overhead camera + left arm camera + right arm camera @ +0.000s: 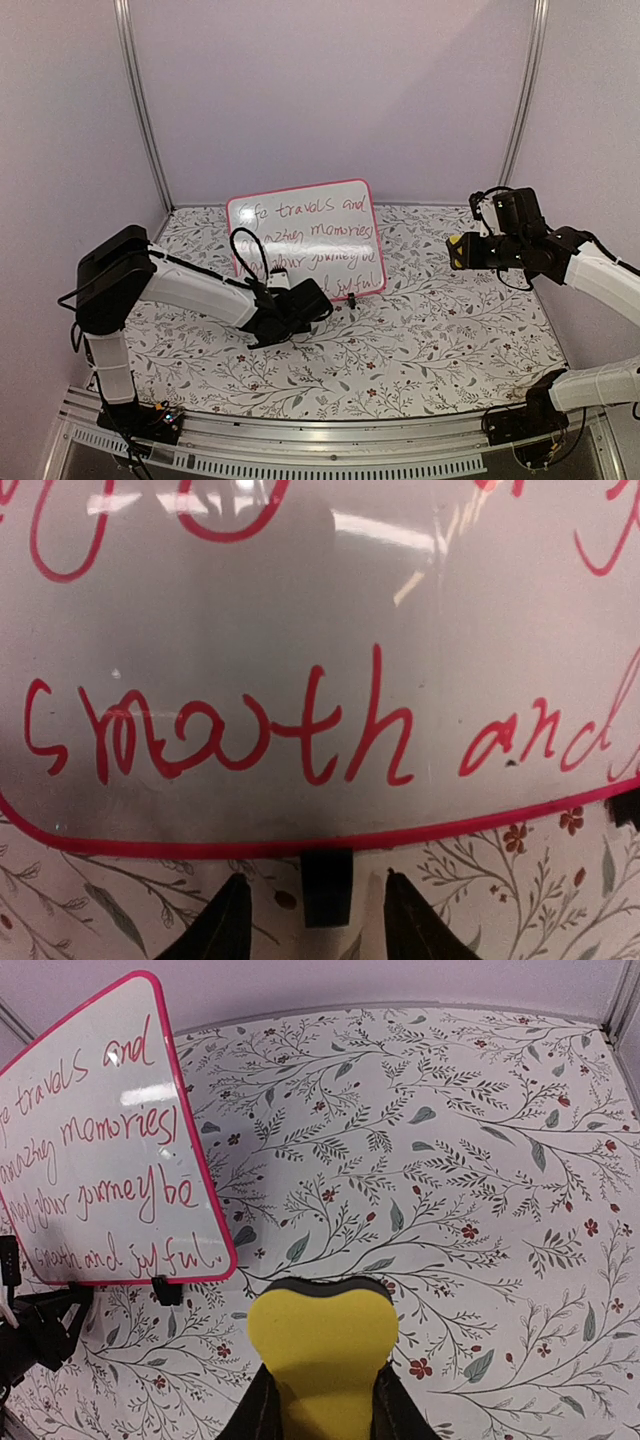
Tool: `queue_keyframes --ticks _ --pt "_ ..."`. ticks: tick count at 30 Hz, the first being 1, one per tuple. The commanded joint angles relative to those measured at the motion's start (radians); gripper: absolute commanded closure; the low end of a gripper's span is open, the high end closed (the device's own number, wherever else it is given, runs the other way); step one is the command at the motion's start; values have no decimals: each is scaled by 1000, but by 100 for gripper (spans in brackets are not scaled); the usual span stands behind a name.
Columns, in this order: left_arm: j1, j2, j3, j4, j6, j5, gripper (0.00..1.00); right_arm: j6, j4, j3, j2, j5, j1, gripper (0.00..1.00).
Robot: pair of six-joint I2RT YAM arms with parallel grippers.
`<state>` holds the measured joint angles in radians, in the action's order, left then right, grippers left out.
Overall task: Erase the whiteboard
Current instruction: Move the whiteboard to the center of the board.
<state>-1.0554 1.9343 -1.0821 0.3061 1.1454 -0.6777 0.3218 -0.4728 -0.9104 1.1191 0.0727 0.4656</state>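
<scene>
Floral tabletop (430,330): low left end effector (314,880) half-open astride whiteboard (300,610) clip foot (327,902); raised right end effector (325,1405) clamps yellow eraser (322,1330).

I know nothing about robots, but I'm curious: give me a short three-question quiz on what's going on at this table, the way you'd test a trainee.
1. True or false: the whiteboard has already been wiped clean.
2. What does the right end effector grip? A) a red marker B) a yellow eraser C) nothing
3. Fill the gap: the left end effector's open fingers flank a small black ____ under the board's frame.

Key: 1 false, red writing covers it; 2 B; 3 clip foot.
</scene>
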Motion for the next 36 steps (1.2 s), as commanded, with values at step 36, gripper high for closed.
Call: queue_keyframes --ticks 36 --pt "35 77 -2 -132 -79 -27 95 12 7 -2 16 -19 6 77"
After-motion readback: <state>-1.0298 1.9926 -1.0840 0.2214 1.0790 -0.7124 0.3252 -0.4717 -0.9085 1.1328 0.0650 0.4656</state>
